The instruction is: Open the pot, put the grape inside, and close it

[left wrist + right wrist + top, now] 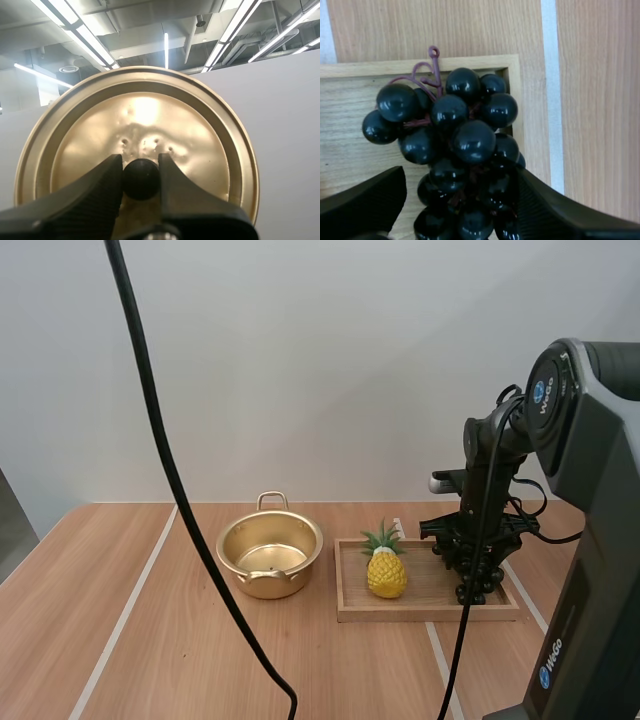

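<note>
The right end effector [460, 172] stands open astride the grapes [455, 135] on the tray [350, 95]; it should close on the bunch's middle, then lift straight. The left end effector [140, 160] pinches the lid [140, 115] by its knob [140, 179]; the pot [300, 575] sits open.

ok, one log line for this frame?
pot open, empty | left gripper shut on lid by its knob, lid off pot | right gripper open, straddling grapes over tray | pineapple on tray
</note>
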Controlling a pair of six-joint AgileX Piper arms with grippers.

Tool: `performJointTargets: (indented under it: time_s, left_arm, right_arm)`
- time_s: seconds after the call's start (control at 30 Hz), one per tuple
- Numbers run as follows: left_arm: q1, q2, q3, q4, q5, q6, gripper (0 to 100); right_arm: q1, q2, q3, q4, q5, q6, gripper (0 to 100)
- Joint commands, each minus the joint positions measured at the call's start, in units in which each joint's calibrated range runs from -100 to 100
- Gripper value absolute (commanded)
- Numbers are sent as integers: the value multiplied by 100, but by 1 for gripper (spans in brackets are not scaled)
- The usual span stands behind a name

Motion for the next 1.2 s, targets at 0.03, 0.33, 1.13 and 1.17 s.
performJointTargets:
  time_s: [0.03, 0.33, 1.13, 1.17]
  left_arm:
    - [-5, -27, -36, 67, 6, -5, 0]
    - [-5, -27, -36, 67, 14, -5, 0]
    - [-5, -27, -36, 67, 14, -5, 0]
    - [-5, -27, -36, 67, 14, -5, 0]
  right_arm:
    - [-16, 65, 25, -22, -54, -81, 65]
    - [-16, 144, 340, -8, -86, 29, 0]
    - [-16, -2293, -119, -291, -200, -161, 0]
    - [-16, -2363, -159, -291, -182, -161, 0]
